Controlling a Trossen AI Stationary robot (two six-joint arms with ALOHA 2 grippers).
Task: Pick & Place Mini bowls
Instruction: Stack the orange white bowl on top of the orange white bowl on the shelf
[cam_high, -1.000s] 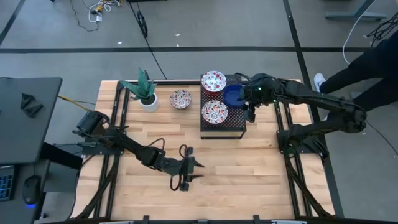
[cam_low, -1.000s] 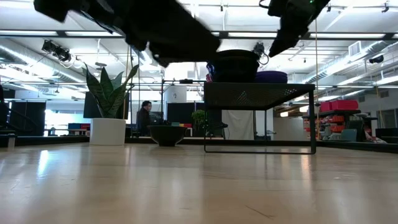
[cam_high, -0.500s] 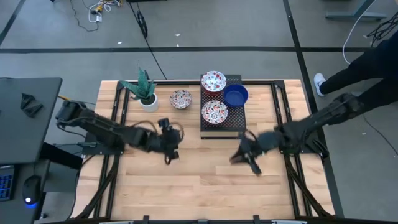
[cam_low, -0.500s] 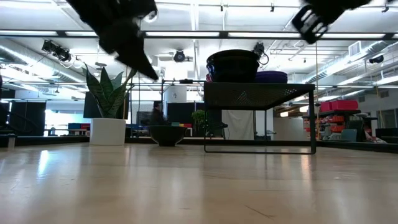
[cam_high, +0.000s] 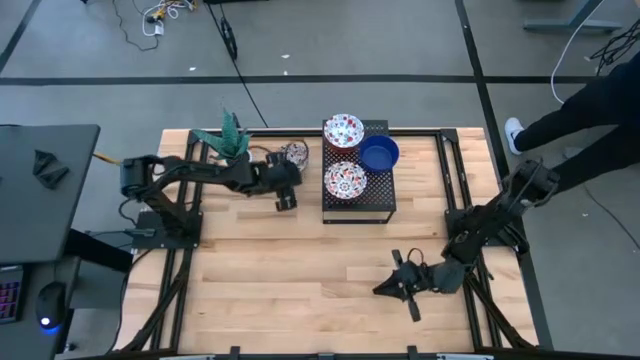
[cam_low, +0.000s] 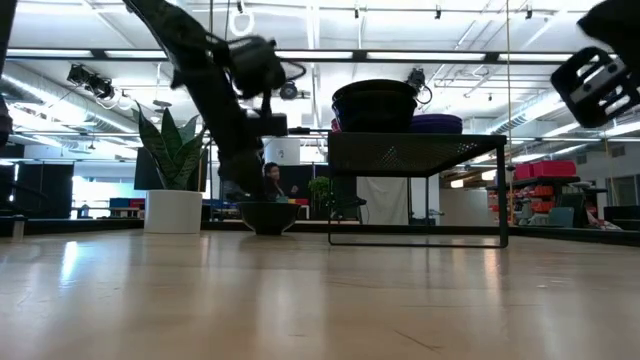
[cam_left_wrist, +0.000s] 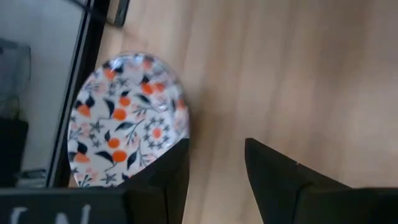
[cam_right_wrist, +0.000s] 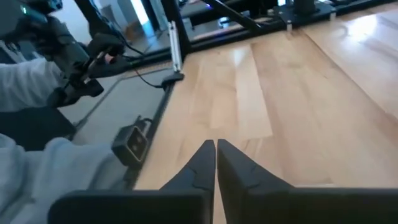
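Note:
A white floral mini bowl (cam_high: 292, 155) (cam_left_wrist: 127, 118) sits on the wooden table beside the plant pot (cam_high: 238, 160). My left gripper (cam_high: 287, 185) (cam_left_wrist: 214, 165) hovers open just next to the bowl, with bare wood between its fingers and one finger close to the bowl's rim. A black wire rack (cam_high: 358, 208) holds two floral mini bowls (cam_high: 343, 130) (cam_high: 345, 178) and a blue mini bowl (cam_high: 379, 153). My right gripper (cam_high: 398, 286) (cam_right_wrist: 216, 158) is shut and holds nothing, above the near right part of the table.
The potted plant (cam_low: 175, 190) stands at the far left of the table. Black frame rails (cam_high: 452, 190) run along both table sides. A person (cam_high: 590, 110) stands beyond the right edge. Bare wood (cam_high: 300, 280) lies across the near half of the table.
My left gripper has gone from the near middle of the table toward the far edge, to the floral bowl beside the plant. My right gripper has left the rack's blue bowl and swung to the near right part of the table. All the bowls stay in place.

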